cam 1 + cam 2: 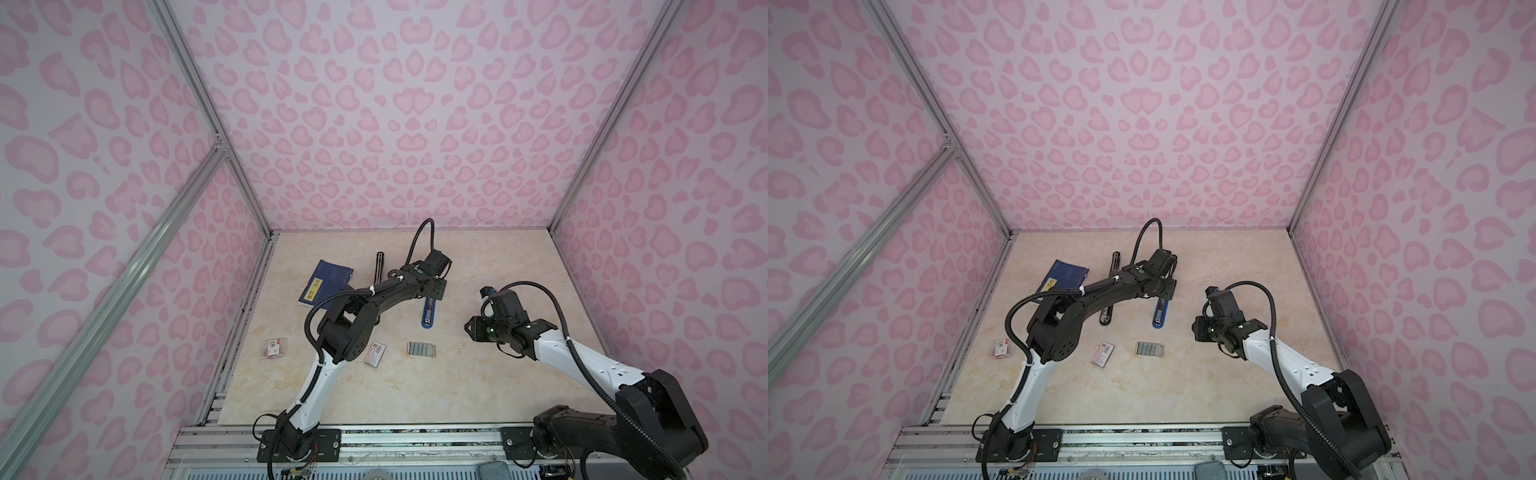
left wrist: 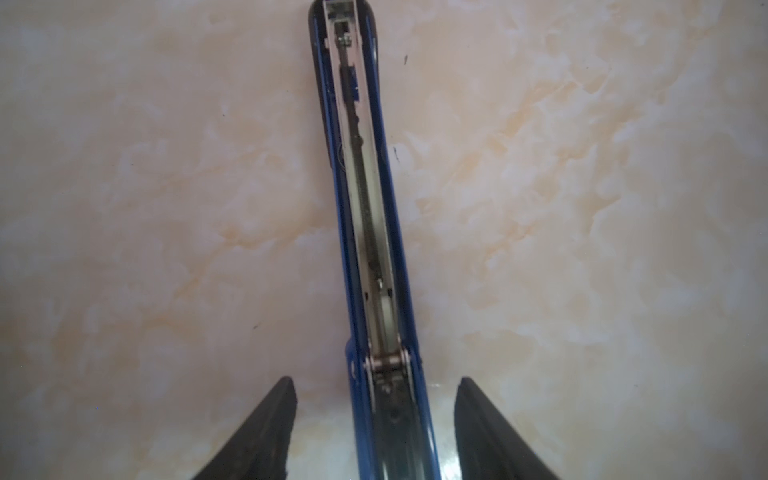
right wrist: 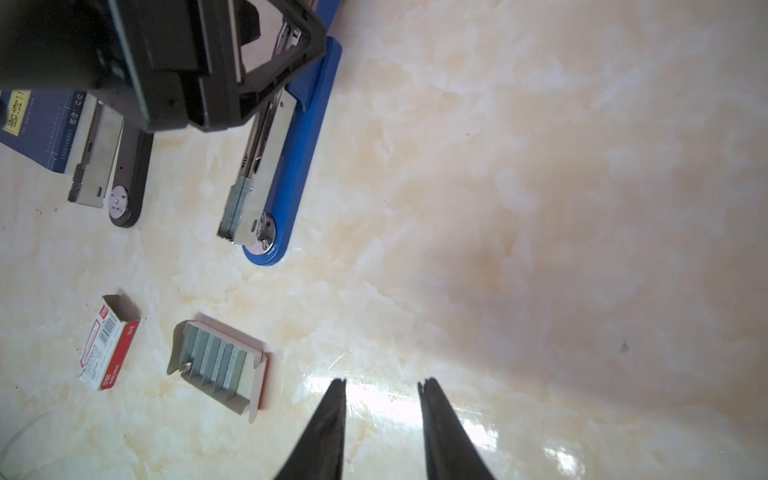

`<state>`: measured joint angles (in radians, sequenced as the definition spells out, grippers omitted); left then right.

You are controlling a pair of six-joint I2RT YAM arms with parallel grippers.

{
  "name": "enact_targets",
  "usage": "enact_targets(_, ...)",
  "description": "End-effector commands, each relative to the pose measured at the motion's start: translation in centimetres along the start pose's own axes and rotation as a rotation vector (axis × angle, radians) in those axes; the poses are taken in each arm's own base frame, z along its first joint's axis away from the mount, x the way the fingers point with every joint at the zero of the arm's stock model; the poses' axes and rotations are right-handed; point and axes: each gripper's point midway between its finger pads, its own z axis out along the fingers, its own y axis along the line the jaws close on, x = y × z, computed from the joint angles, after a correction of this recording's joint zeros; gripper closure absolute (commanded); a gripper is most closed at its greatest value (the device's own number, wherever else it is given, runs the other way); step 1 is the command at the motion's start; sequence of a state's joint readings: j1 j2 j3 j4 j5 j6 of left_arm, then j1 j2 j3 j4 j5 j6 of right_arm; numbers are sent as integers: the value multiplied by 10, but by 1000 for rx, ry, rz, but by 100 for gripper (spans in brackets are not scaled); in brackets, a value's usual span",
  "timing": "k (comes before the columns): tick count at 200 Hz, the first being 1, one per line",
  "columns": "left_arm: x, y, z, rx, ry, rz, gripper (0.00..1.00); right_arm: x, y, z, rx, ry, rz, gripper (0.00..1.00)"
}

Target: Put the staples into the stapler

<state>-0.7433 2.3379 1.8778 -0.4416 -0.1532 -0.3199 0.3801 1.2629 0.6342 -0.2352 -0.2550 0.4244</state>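
- Near the front of the marbled tabletop (image 1: 498, 386), the staples (image 1: 421, 349) were seen lying as a ribbed silvery block in an opened cardboard tray (image 3: 259, 374), between the two arms and apart from both grippers.
- On the magazine of the opened blue stapler (image 3: 291, 158), at its front end, a further short strip (image 3: 237, 203) appeared to be seated (whether fully down in the channel could not be told).
- The staples were judged light, stiff and brittle along their glued joins. A strip would best be taken gently across its narrow sides, since a hard pinch could snap it and the bare metal would be slippery.
- The left gripper (image 2: 374, 382) was found spread, one finger on either side of the stapler's hinge end. Bare table showed in both gaps and nothing was grasped.
- The right gripper (image 3: 382, 384) was likewise parted and empty, held over bare table near the tray.
- A red-and-white staple box (image 3: 109, 347) lay just beside the tray and a second small box (image 1: 275, 348) at the table's left edge. A black stapler (image 3: 124, 178), also opened, lay next to a blue booklet (image 3: 41, 129).
- The tray's raised walls and the left arm over the blue stapler were judged the chief obstructions.
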Motion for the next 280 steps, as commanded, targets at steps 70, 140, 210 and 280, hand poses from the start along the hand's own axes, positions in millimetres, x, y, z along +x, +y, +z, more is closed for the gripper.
enact_targets(70, 29, -37, -6, 144, 73, 244, 56, -13, -30, 2, 40, -46, 101, 67)
enact_targets(140, 71, -49, -28, 169, 83, 456, 62, -14, -40, 14, 32, -53, 163, 67)
enact_targets(210, 62, -11, -42, 16, 31, 457, 45, -34, -42, 20, -10, -80, 225, 63)
enact_targets(280, 11, -61, -25, 194, -19, 374, 41, -61, -50, 17, -65, -144, 286, 56)
